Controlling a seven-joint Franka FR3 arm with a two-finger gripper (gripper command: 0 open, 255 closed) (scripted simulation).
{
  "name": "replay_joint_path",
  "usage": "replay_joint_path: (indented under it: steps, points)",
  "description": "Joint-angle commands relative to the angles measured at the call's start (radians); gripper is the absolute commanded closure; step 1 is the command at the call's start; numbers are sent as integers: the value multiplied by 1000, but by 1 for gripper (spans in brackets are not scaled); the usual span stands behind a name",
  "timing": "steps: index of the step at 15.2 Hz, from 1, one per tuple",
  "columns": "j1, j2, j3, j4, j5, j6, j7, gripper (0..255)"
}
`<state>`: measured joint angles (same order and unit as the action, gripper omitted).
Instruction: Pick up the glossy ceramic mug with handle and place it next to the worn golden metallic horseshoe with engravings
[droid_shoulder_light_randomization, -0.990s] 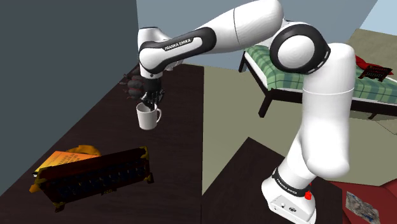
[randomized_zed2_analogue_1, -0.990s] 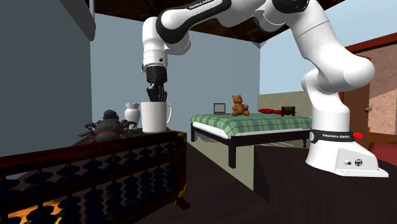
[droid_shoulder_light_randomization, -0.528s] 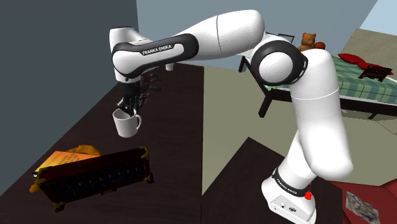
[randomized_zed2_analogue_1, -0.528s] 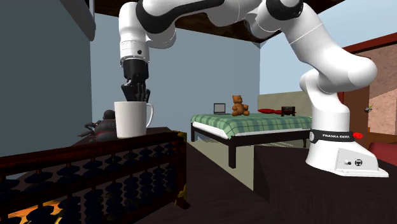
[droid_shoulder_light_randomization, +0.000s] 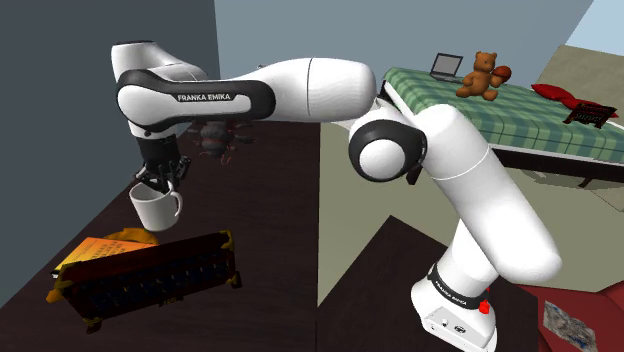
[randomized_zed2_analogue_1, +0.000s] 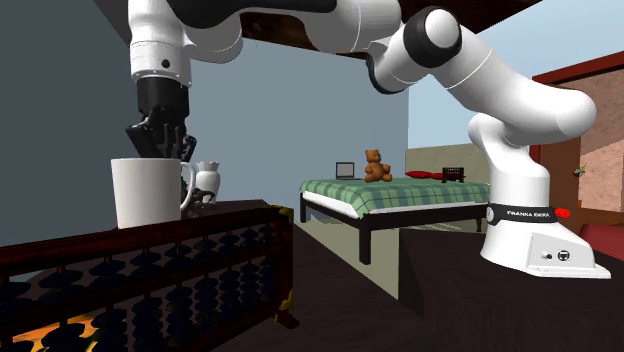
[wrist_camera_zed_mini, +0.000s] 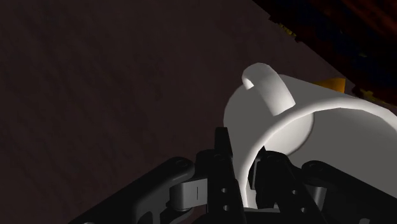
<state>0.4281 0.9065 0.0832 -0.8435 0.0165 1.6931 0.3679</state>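
The mug is hanging in the air just beyond the abacus, clear of the dark surface. It is a smooth, glossy white cylinder with a rounded loop handle. The black gripper is pinching its rim from above, one finger inside the wall and one outside, closed tight on it. The white arm is stretching far out from its stand, forearm nearly level, wrist pointing straight down. The abacus is showing a dark frame and rows of round beads. Behind it, a golden arc of the horseshoe is peeking out.
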Motion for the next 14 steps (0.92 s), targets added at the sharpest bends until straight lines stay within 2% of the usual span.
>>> replay_joint_path:
  steps: [1,14]
  points:
    - [8,23,0,21,-1,3,8,255]
    - [5,46,-1,-113,-1,160,0,255]
